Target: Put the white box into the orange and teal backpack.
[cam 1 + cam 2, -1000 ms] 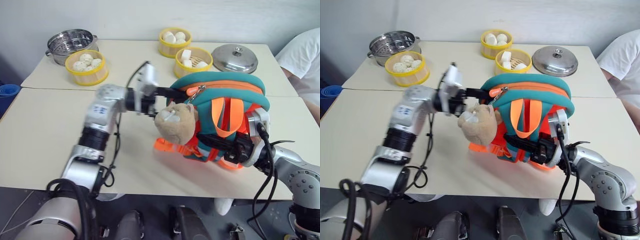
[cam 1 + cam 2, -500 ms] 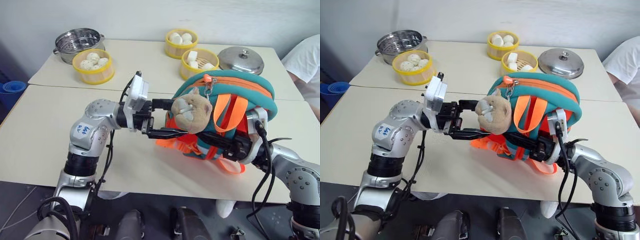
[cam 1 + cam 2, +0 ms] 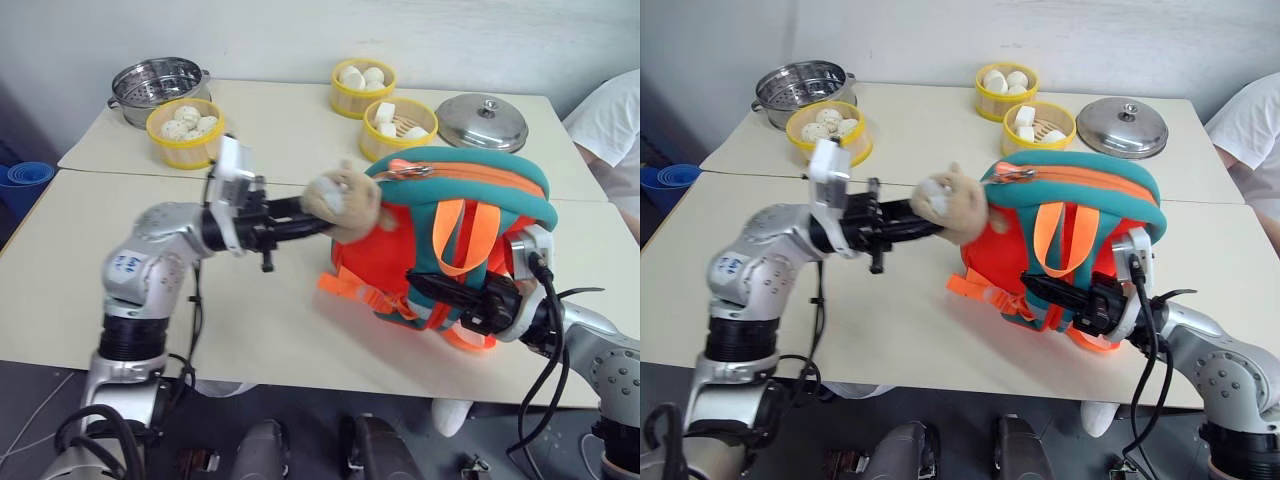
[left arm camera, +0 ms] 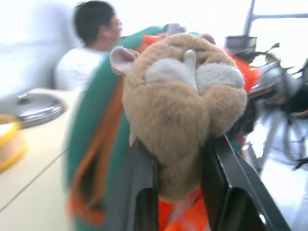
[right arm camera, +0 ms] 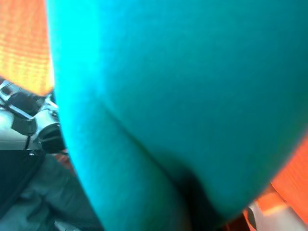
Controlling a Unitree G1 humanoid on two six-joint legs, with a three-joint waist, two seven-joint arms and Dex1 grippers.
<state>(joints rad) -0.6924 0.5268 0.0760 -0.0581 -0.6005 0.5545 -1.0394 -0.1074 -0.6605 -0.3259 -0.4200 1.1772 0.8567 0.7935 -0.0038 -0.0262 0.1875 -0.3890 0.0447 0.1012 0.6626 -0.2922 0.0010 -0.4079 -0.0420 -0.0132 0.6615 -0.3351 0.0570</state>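
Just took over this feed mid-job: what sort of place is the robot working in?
Probably a staged test or demo room, not a real kitchen: plain beige tables pushed together, yellow steamer baskets of buns, a steel pot, a seated person.

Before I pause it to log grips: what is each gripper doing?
Left gripper: shut on the plush animal charm.
Right gripper: shut on the backpack.

Head stereo pair looking forward and down over surface (image 3: 300, 330); both eyes sharing same scene: orange and teal backpack (image 3: 455, 225), steamer baskets (image 3: 185, 130), pot lid (image 3: 484, 121). Left wrist camera looking along own fingers (image 4: 226, 183), very close to plush charm (image 4: 185, 106), person sitting beyond. Right wrist camera pressing close against teal fabric (image 5: 183, 96).
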